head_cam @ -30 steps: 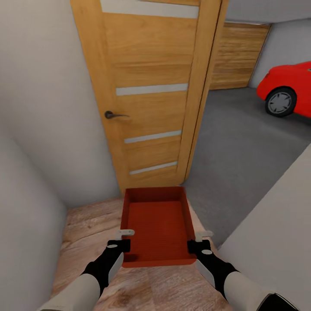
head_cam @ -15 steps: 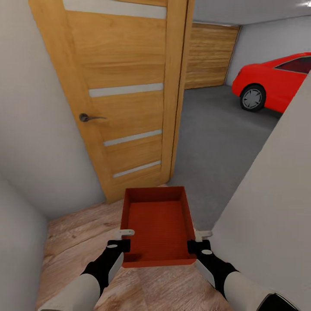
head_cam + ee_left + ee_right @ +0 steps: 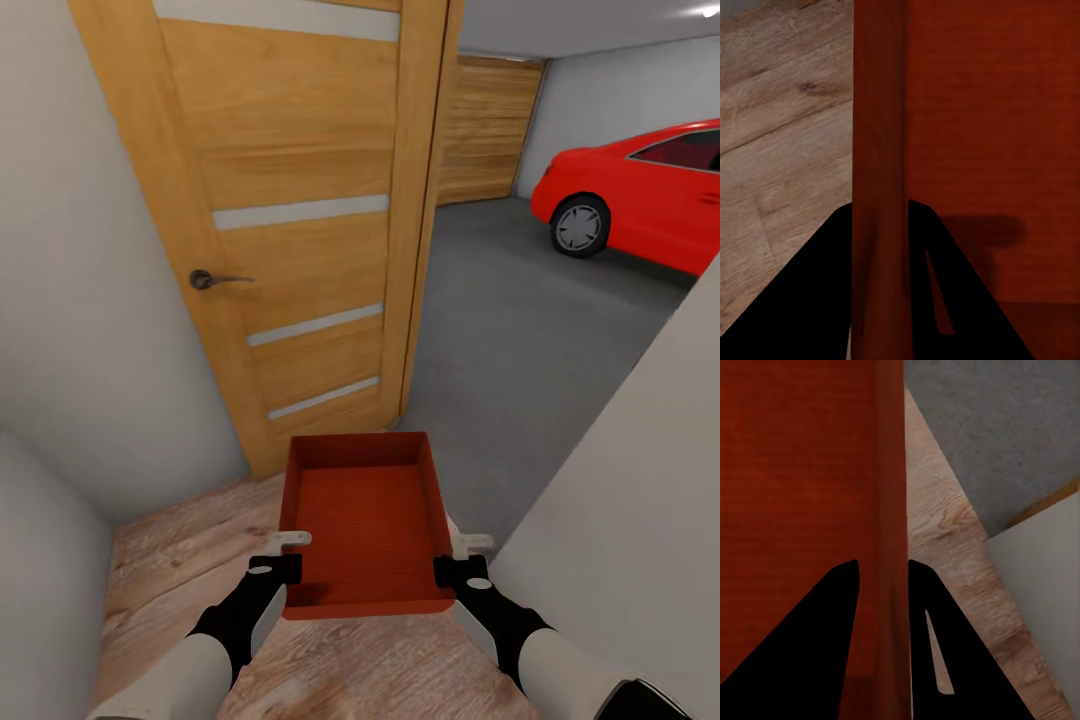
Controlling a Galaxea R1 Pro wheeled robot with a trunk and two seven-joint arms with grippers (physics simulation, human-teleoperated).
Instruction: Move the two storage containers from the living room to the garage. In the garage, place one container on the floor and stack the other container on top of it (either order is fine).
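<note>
Clamping one storage container (side walls) — left gripper, right gripper — facing oak door.

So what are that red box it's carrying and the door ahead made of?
The open orange-red rectangular box looks like thin matte plastic: uniform colour, a finely ribbed bottom, slim walls, though that's a guess. The tall honey-coloured door looks like varnished oak, with visible grain, pale frosted strips and a dark metal-looking handle.
</note>
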